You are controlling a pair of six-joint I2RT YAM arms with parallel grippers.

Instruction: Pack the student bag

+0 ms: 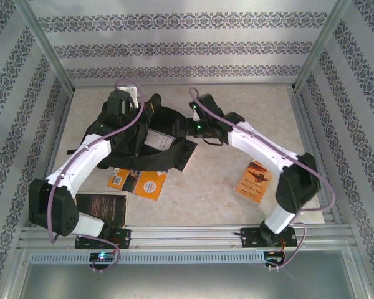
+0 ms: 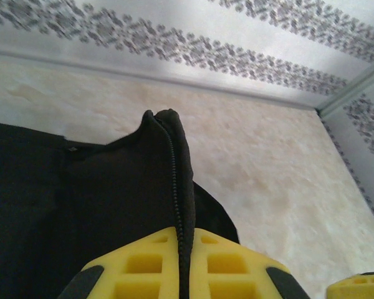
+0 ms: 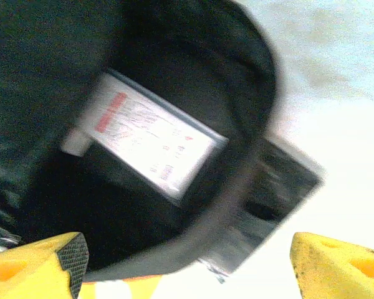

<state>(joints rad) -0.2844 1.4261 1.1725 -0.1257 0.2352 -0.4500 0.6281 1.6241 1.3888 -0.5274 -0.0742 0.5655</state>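
Books are lying around the student bag. An orange book is sitting against its near edge, partly tucked under the fabric. A dark book is resting nearer still and to the left. A second orange book is lying well apart to the bag's right, on the bare table. The left arm is crossing over the bag's left side, and a dark band is printed across the orange book just beside it.

The bag is being held open on the table. Its long axis seems to be running on a slant from far left to near right, and its open mouth is facing the right side. A white book is sitting in that mouth, and a separate dark book is poking out from under the rim.

The left gripper is pinching the bag's zipper edge at the middle of the far side and is holding a fold of fabric up in a peak. The right gripper is hovering at the bag's right end, over the mouth. Its yellow fingers are standing wide apart and are holding nothing, though this view is blurred.
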